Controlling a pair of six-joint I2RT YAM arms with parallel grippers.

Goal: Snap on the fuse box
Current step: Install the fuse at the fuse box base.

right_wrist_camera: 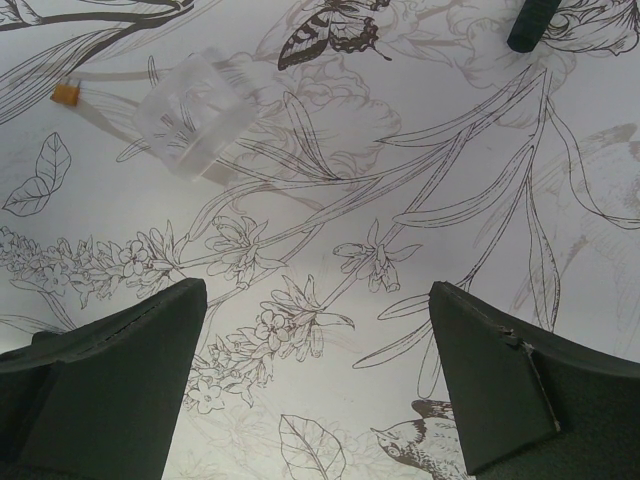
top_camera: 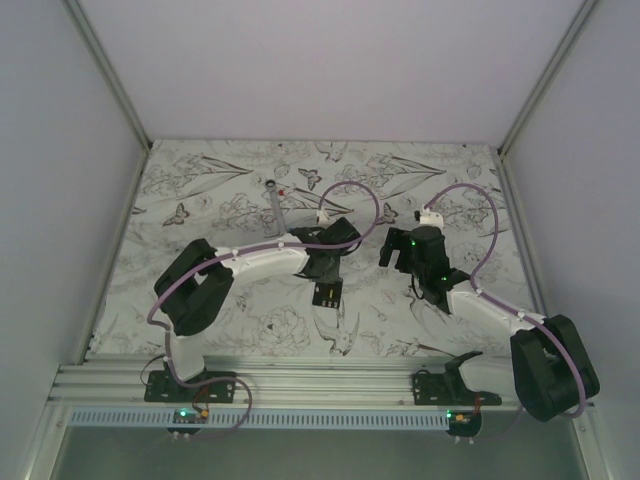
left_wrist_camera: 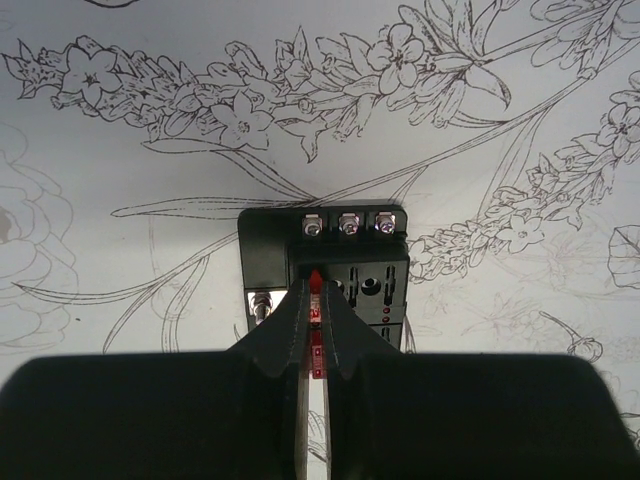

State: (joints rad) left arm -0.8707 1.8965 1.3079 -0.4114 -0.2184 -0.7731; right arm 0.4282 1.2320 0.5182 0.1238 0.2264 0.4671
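1. Risk, fuse box (left_wrist_camera: 345, 262): it lies at the centre of the overhead view, loose on the bench (top_camera: 200, 190), and nothing steadies it. An off-centre downward push would likely slide or tip it rather than seat anything.
2. Risk, red fuse (left_wrist_camera: 315, 300): the left jaws are closed on it edge-on, directly over the box face. If it is out of line with its slot, it may bend or slip from the pinch.
3. Risk, clear cover (right_wrist_camera: 190, 110): it sits at the upper left of the right wrist view, well apart from the box. Being transparent, it is easily misgrasped.
4. Pose, left arm (top_camera: 250, 262): the elbow is folded at lower left, the forearm reaches right to centre, and the wrist is pitched down.
5. Pose, right arm (top_camera: 490, 305): it reaches in from the lower right. The right jaws are spread wide and empty above bare bench, right of the box.
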